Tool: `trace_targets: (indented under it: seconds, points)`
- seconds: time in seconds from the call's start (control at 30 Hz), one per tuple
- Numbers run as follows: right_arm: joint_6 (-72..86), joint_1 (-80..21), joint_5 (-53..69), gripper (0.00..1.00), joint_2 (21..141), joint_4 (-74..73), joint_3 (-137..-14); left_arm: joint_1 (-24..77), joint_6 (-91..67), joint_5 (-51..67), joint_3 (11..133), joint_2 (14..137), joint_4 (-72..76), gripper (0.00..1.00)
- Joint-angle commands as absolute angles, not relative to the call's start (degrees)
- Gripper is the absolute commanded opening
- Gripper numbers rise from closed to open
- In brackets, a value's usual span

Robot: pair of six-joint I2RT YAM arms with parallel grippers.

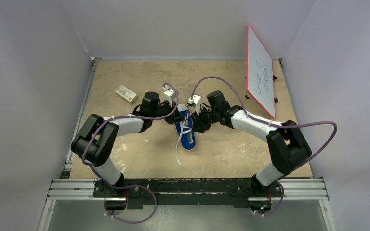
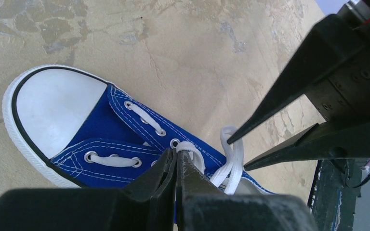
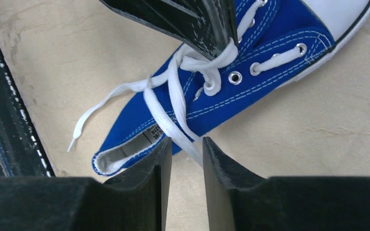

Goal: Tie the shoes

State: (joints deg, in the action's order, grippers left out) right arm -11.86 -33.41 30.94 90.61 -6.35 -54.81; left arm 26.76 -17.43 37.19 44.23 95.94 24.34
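A small blue sneaker (image 1: 187, 129) with a white toe cap lies mid-table, toe toward the far side. It also shows in the left wrist view (image 2: 125, 139) and the right wrist view (image 3: 250, 82). My left gripper (image 1: 176, 114) (image 2: 177, 153) is shut on a loop of white lace (image 2: 200, 156) near the top eyelets. My right gripper (image 1: 196, 122) (image 3: 187, 142) stands at the shoe's right side with its jaws slightly apart. A lace strand (image 3: 173, 125) runs between them, lying against the right finger. One loose lace end (image 1: 178, 156) trails toward the near edge.
A small white-and-red box (image 1: 126, 94) lies at the far left of the table. A red-rimmed whiteboard (image 1: 260, 70) with writing leans at the far right. The metal rail (image 1: 188, 187) holding the arm bases runs along the near edge.
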Motion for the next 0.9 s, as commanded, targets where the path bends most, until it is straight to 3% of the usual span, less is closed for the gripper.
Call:
trace_targets:
  seconds: [0.0, 0.13, 0.23, 0.37, 0.5, 0.53, 0.67, 0.87]
  points:
    - [-10.1, -33.3, 29.3, 0.35, 88.5, -2.9, -52.3, 26.9, -17.4, 37.2, 43.9, 92.8, 26.0, 0.0]
    - [-9.1, -33.3, 29.3, 0.36, 88.6, -0.6, -50.2, 26.9, -16.9, 37.2, 43.8, 92.5, 25.6, 0.0]
    - [-5.6, -33.3, 28.9, 0.25, 88.6, 2.8, -48.7, 26.9, -16.6, 37.3, 43.9, 92.5, 25.5, 0.0]
    - [2.5, -31.8, 19.7, 0.0, 86.1, 1.1, -47.6, 26.9, -15.3, 37.0, 43.7, 92.2, 24.2, 0.0]
    - [8.5, -28.1, 12.5, 0.0, 81.6, -8.6, -46.9, 26.9, -14.2, 37.1, 43.2, 91.8, 23.1, 0.0]
    - [9.7, -27.4, 11.5, 0.01, 80.3, -10.6, -46.4, 26.9, -14.0, 37.1, 43.1, 91.6, 22.9, 0.0]
    - [13.3, -25.0, 8.7, 0.28, 76.8, -17.6, -45.4, 26.9, -13.3, 37.0, 42.5, 90.5, 22.0, 0.0]
    - [9.2, -24.2, 10.3, 0.45, 74.0, -22.2, -52.2, 26.9, -13.0, 37.7, 42.3, 89.5, 20.5, 0.0]
